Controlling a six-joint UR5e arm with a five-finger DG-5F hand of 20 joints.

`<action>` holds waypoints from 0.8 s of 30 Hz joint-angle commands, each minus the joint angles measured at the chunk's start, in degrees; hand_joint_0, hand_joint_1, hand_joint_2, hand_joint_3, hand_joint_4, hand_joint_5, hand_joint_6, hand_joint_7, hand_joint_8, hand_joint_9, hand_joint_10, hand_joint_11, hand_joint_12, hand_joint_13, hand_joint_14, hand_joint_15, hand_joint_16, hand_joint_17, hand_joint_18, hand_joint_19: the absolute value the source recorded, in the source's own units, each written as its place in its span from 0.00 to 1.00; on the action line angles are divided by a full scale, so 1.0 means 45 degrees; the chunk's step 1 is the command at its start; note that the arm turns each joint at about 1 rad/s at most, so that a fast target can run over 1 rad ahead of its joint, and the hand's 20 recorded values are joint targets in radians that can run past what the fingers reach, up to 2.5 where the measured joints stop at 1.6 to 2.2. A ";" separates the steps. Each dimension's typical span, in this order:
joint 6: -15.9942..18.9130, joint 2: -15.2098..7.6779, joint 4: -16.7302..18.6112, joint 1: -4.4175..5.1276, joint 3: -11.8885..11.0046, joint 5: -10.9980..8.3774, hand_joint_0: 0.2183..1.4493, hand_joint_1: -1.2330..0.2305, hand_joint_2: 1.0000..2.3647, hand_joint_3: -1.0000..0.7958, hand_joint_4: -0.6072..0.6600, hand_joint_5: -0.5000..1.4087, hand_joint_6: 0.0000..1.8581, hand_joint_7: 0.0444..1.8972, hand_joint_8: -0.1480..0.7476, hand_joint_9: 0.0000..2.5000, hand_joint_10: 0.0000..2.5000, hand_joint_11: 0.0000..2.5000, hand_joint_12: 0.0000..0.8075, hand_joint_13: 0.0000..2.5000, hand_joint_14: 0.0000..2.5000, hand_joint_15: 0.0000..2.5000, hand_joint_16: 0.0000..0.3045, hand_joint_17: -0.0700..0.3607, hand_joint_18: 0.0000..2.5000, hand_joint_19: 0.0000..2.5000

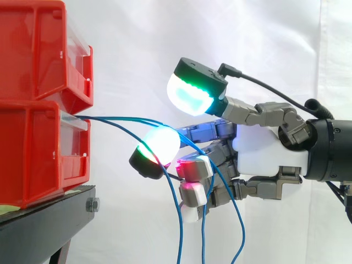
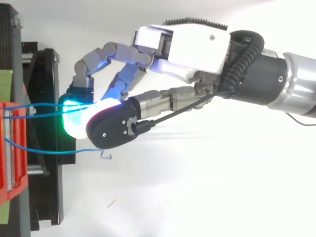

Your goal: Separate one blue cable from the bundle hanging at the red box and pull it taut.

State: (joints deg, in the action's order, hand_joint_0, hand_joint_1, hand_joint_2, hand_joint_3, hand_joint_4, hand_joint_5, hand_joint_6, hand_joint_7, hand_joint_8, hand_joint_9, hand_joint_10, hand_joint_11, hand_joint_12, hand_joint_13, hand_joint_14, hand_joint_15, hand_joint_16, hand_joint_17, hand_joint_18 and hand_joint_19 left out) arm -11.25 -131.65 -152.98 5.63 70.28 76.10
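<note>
Grey-and-white robot hand (image 1: 269, 147) sits at 3 o'clock, spread wide, thumb pad (image 1: 191, 94) up at 12 o'clock clear of the bent fingers (image 1: 161, 144). Nothing is pinched as far as I can tell; one finger seems poked into the bundle to split a strand off. Thin blue cables (image 1: 118, 117) arrive from 9 o'clock, one draped over that finger, then drop slack to 6 o'clock, not taut, anchored at the lower red plastic bin (image 1: 33, 154) on the black metal stand (image 1: 49, 220).
</note>
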 commanded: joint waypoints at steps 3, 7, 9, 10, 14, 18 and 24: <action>0.0000 -0.0002 -0.0066 0.0037 0.0008 -0.0036 0.26 0.46 0.00 0.28 0.60 0.16 0.40 0.46 0.49 0.42 0.00 0.54 0.42 0.44 0.01 0.43 0.13 0.36 0.33 0.22; 0.0000 0.0017 -0.0066 0.0057 0.0008 -0.0095 0.26 0.46 0.00 0.28 0.60 0.16 0.40 0.46 0.50 0.41 0.05 0.59 0.40 0.46 0.01 0.52 0.13 0.37 0.35 0.27; 0.0000 0.0017 -0.0066 0.0057 -0.0011 -0.0095 0.26 0.45 0.00 0.28 0.61 0.16 0.41 0.45 0.50 0.38 0.18 0.56 0.39 0.48 0.00 0.59 0.13 0.37 0.36 0.31; -0.0019 0.0017 -0.0066 0.0076 -0.0011 -0.0056 0.26 0.45 0.00 0.28 0.61 0.16 0.41 0.46 0.50 0.38 0.18 0.55 0.39 0.48 0.00 0.59 0.13 0.36 0.36 0.31; -0.0137 0.0017 -0.0066 0.0115 -0.0011 -0.0075 0.25 0.44 0.00 0.28 0.62 0.16 0.41 0.45 0.50 0.32 0.45 0.50 0.39 0.41 0.32 0.56 0.12 0.35 0.39 0.42; -0.0312 0.0017 -0.0066 0.0174 -0.0011 -0.0095 0.25 0.44 0.00 0.28 0.62 0.16 0.41 0.44 0.50 0.26 0.64 0.43 0.40 0.34 0.66 0.47 0.11 0.34 0.41 0.50; -0.0332 0.0017 -0.0105 0.0252 -0.0148 -0.0095 0.25 0.43 0.00 0.28 0.63 0.16 0.40 0.44 0.51 0.24 0.74 0.39 0.41 0.27 0.98 0.44 0.10 0.33 0.45 0.65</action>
State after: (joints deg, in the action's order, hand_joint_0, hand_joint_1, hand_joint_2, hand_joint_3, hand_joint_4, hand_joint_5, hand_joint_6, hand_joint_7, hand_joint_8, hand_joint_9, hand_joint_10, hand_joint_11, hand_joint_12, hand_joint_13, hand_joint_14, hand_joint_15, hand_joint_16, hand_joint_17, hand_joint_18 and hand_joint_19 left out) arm -12.68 -131.57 -153.33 6.62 70.02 75.68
